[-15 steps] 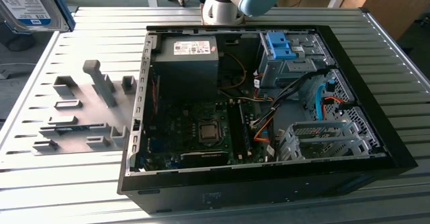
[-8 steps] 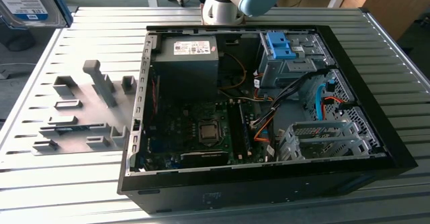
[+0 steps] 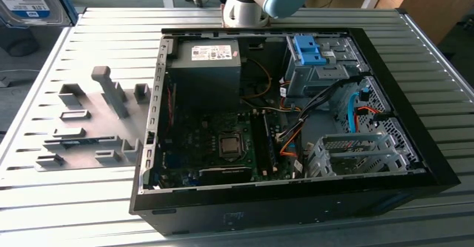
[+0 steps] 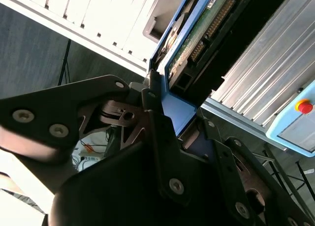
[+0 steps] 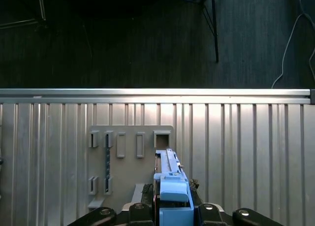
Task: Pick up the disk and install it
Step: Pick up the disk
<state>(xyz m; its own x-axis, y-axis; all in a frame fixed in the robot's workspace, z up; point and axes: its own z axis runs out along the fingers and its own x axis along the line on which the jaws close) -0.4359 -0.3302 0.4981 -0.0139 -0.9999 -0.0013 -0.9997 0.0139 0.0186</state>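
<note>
The end effector [image 5: 172,211] is clenched on the disk [image 5: 170,174], fingers [image 4: 152,103] pressing its blue-railed sides, and the disk is carried edge-on above the grey fixture plate [image 5: 128,152] on the ribbed table [image 5: 246,137]. Its long axis runs straight out from the end effector toward the table. In the exterior view the disk [image 3: 30,3] hangs at the upper left, label facing the camera, well apart from the open computer case [image 3: 296,119].

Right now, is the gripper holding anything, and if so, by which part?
Yes. The gripper is shut on the disk, clamping it by its blue-railed end, as seen in both wrist views.
</note>
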